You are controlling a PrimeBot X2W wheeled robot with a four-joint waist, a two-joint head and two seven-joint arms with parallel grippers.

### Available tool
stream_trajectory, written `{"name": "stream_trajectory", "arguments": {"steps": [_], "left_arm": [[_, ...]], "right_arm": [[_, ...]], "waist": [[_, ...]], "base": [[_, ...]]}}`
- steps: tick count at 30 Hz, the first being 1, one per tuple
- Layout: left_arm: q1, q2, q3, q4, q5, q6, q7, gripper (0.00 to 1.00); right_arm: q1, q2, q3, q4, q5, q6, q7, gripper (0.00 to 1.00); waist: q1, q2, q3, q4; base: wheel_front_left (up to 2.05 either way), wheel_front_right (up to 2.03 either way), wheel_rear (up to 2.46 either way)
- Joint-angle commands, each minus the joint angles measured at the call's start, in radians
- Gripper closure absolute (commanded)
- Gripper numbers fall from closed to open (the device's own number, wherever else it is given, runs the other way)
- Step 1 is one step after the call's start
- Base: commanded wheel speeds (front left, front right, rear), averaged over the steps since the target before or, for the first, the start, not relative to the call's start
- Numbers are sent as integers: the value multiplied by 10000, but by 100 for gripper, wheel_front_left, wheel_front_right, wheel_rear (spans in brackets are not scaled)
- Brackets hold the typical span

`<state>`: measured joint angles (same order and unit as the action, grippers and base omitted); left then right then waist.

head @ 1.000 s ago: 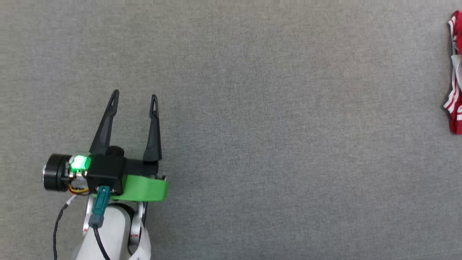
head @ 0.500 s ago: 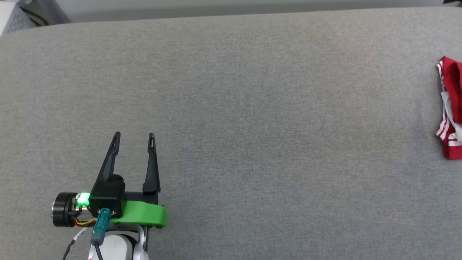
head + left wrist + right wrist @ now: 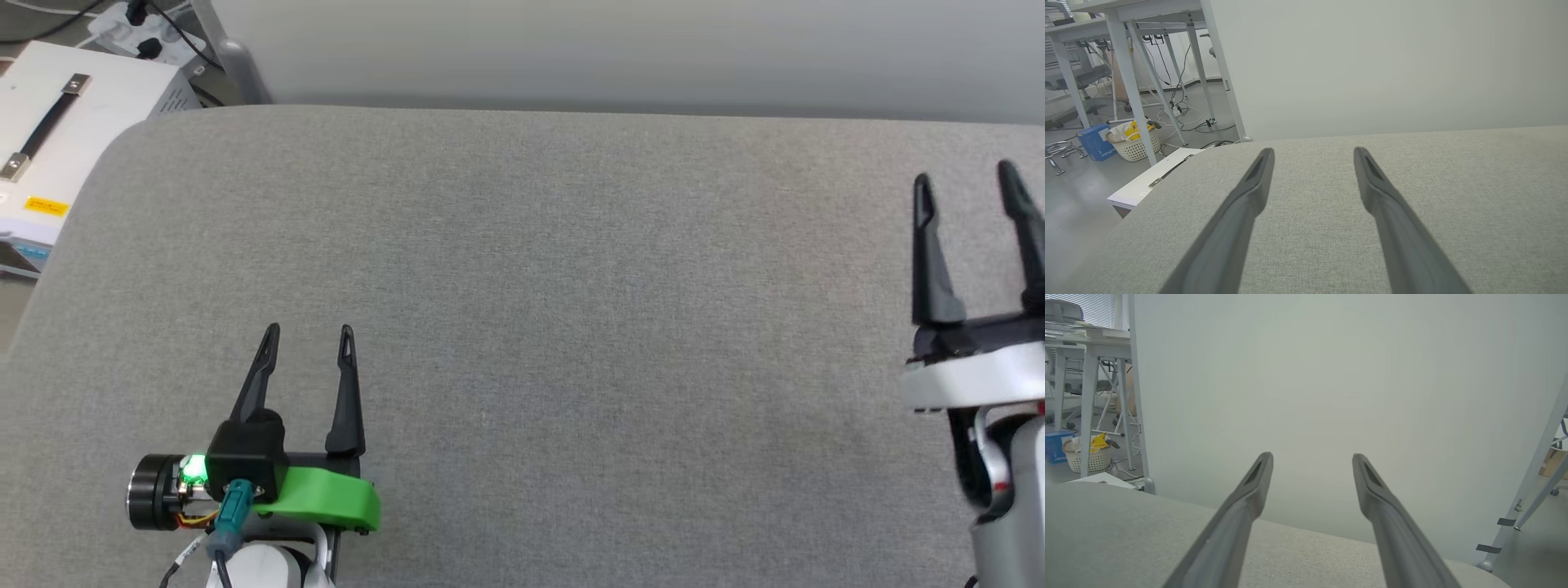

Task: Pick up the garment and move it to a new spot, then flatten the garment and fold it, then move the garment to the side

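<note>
Head view | left gripper (image 3: 309, 328): tapered dark jaws apart, empty; right gripper (image 3: 964, 171): same | woven grey surface (image 3: 571, 286)

Left gripper (image 3: 1313, 152), fingers (image 3: 1249, 204) spread, grey cushioned surface (image 3: 1474, 196) beneath, white basket (image 3: 1137, 148) beyond

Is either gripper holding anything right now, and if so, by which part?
Nothing is held. The left gripper and the right gripper both stand open and empty above the grey surface.
</note>
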<state>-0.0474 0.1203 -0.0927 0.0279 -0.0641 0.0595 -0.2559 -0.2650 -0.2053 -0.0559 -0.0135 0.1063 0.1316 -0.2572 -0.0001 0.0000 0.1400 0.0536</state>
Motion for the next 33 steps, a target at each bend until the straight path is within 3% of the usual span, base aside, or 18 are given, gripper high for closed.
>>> {"name": "stream_trajectory", "arguments": {"steps": [1,10,33], "left_arm": [[118,-80,15,52,-36,-55,-59,0],[557,-272,37,160,-139,-387,-59,0],[1235,-429,199,457,-60,-858,-59,0]], "right_arm": [[318,145,76,-101,19,-9,-44,0],[2381,1273,153,-47,143,-9,-45,0],[3999,1546,155,1,124,-9,-45,0]], "waist": [[1,0,-261,234],[1,0,-743,60],[1,0,-1337,-259]], "base": [[0,0,0],[0,0,0],[0,0,0]]}}
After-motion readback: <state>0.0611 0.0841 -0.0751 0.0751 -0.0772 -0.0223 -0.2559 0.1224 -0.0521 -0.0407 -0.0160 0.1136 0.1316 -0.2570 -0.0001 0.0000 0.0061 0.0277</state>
